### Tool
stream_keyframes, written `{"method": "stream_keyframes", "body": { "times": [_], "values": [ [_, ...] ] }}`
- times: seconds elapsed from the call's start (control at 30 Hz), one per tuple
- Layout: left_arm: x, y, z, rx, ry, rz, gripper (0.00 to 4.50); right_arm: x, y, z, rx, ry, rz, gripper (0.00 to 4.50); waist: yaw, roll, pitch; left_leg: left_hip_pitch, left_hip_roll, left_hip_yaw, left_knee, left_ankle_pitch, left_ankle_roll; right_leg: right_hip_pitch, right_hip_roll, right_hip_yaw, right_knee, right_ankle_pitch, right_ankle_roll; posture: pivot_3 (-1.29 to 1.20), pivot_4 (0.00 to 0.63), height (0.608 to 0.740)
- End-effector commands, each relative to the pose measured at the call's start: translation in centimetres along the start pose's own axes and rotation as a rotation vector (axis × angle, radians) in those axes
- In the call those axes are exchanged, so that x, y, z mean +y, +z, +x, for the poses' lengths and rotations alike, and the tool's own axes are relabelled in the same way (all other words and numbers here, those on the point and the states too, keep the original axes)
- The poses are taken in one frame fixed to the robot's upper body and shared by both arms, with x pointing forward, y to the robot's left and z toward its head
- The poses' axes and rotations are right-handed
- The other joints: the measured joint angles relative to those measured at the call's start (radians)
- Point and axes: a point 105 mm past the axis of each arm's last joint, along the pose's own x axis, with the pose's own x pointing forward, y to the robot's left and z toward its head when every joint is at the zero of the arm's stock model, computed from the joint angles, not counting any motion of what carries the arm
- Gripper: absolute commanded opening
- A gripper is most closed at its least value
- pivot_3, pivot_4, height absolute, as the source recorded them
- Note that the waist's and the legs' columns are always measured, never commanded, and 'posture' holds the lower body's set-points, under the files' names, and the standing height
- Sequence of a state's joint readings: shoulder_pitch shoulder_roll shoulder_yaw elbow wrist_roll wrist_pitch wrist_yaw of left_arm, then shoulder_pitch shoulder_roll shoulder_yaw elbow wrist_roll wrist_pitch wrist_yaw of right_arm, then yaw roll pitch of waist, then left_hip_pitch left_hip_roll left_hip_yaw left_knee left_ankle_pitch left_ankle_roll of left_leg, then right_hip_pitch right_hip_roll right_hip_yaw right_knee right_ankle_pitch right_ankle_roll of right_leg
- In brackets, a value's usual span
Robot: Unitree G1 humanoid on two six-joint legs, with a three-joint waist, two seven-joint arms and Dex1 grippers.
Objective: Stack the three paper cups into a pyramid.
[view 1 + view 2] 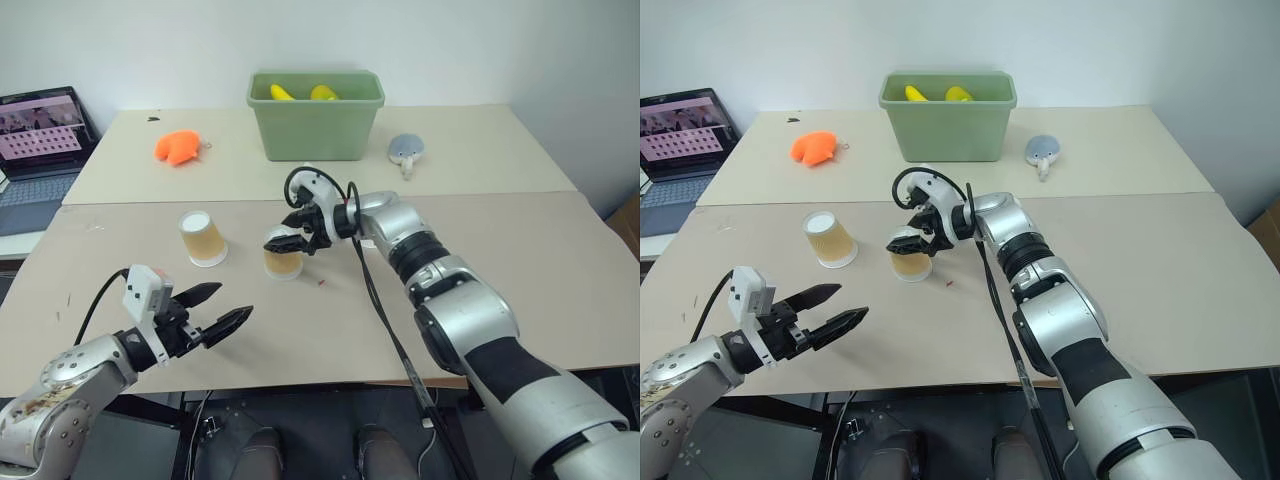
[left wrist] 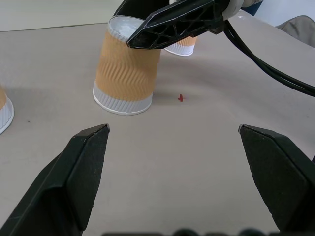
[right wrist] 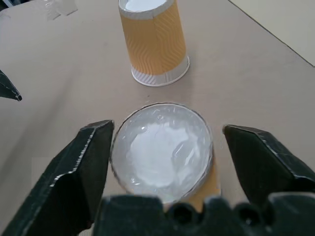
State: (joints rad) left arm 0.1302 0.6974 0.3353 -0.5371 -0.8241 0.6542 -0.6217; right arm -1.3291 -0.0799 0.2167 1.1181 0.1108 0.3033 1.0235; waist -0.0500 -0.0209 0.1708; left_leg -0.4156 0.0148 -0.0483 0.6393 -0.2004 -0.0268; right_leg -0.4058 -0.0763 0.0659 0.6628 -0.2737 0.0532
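Three paper cups stand upside down on the tan table. One cup (image 1: 204, 239) is at the left, apart from the others. A second cup (image 1: 283, 262) stands right of it, and my right gripper (image 1: 290, 235) hovers over its upturned base (image 3: 162, 152), open, one finger on each side. The left cup (image 3: 155, 42) lies beyond it. A third cup (image 2: 180, 47) peeks out behind the second one (image 2: 125, 69), mostly hidden by the right gripper's fingers (image 2: 172, 22). My left gripper (image 1: 234, 300) is open and empty, low over the table's near side, pointing toward the cups.
A green bin (image 1: 315, 120) with yellow items stands at the back centre. An orange toy (image 1: 178, 147) lies at the back left, a grey-blue object (image 1: 405, 150) at the back right, and a laptop (image 1: 40, 140) at the far left. A black cable (image 1: 375, 300) hangs from my right arm.
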Motion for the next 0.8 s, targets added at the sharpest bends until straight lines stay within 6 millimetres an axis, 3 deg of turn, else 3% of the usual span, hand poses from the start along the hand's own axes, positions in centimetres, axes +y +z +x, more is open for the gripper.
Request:
{"method": "stream_keyframes", "body": {
  "times": [0.03, 0.2, 0.33, 0.4, 0.47, 0.53, 0.63, 0.7, 0.8],
  "values": [
    [-0.4, 1.1, -0.1, -0.034, -0.013, 0.039, 4.50, -0.1, 2.9, -1.1, -0.082, -0.001, -0.083, 4.49, -0.002, 0.000, 0.000, 0.000, 0.000, 0.000, 0.000, 0.000, 0.000, 0.000, 0.000, 0.000, 0.000, 0.000, 0.000, 0.00, 0.150, 0.732],
    [-0.4, 1.0, 0.2, -0.032, -0.023, 0.036, 4.50, 0.0, 4.7, -4.8, -0.184, 0.006, -0.062, 4.49, 0.004, 0.000, 0.000, 0.000, 0.000, 0.000, 0.000, 0.000, 0.000, 0.000, 0.000, 0.000, 0.000, 0.000, 0.000, 0.00, 0.150, 0.732],
    [-0.2, 1.0, 0.3, -0.038, -0.032, 0.030, 4.50, 1.2, 5.1, -10.4, -0.281, -0.068, 0.022, 4.49, 0.012, 0.000, 0.000, -0.001, 0.000, -0.001, 0.000, 0.000, 0.000, 0.001, -0.001, -0.002, -0.001, 0.000, 0.000, 0.00, 0.150, 0.732],
    [0.0, 0.9, 0.3, -0.035, -0.027, 0.033, 4.50, 1.7, 3.9, -13.0, -0.311, -0.154, 0.104, 4.49, 0.014, 0.000, 0.000, -0.002, -0.001, -0.001, 0.000, 0.000, 0.000, 0.001, -0.001, -0.001, -0.001, 0.000, 0.000, 0.00, 0.150, 0.732],
    [0.2, 0.9, 0.4, -0.035, -0.023, 0.034, 4.50, 2.5, 1.2, -14.5, -0.303, -0.255, 0.169, 4.49, 0.014, 0.000, 0.000, -0.001, 0.000, -0.001, 0.000, 0.000, 0.000, 0.001, -0.001, -0.001, -0.001, 0.000, 0.000, 0.00, 0.150, 0.732],
    [0.4, 0.9, 0.3, -0.036, -0.019, 0.033, 4.50, 3.4, -1.9, -14.9, -0.266, -0.366, 0.211, 4.49, 0.012, -0.001, -0.001, -0.001, 0.000, -0.002, 0.000, 0.000, 0.000, 0.002, 0.000, -0.001, -0.001, 0.000, 0.000, 0.00, 0.150, 0.732],
    [0.6, 0.9, 0.9, -0.044, -0.021, 0.023, 4.50, 2.2, -6.4, -15.0, -0.208, -0.688, 0.294, 4.49, -0.002, -0.001, -0.001, 0.000, 0.000, 0.000, 0.000, 0.000, 0.000, 0.001, 0.000, 0.001, 0.000, 0.000, 0.000, 0.00, 0.150, 0.732],
    [0.4, 1.0, 1.5, -0.050, -0.041, 0.014, 4.50, 1.4, -7.7, -14.2, -0.152, -0.818, 0.266, 4.49, -0.010, -0.001, -0.001, 0.002, 0.000, 0.001, 0.000, 0.000, 0.000, 0.001, 0.001, 0.002, 0.002, 0.000, 0.000, 0.00, 0.150, 0.732],
    [0.5, 1.1, 2.1, -0.049, -0.052, 0.012, 4.50, 0.0, -6.9, -12.7, -0.142, -0.918, 0.146, 4.49, -0.019, -0.001, -0.001, 0.003, 0.000, 0.001, 0.000, 0.001, -0.001, 0.001, 0.001, 0.002, 0.001, 0.000, 0.000, 0.00, 0.150, 0.732]
  ]
}}
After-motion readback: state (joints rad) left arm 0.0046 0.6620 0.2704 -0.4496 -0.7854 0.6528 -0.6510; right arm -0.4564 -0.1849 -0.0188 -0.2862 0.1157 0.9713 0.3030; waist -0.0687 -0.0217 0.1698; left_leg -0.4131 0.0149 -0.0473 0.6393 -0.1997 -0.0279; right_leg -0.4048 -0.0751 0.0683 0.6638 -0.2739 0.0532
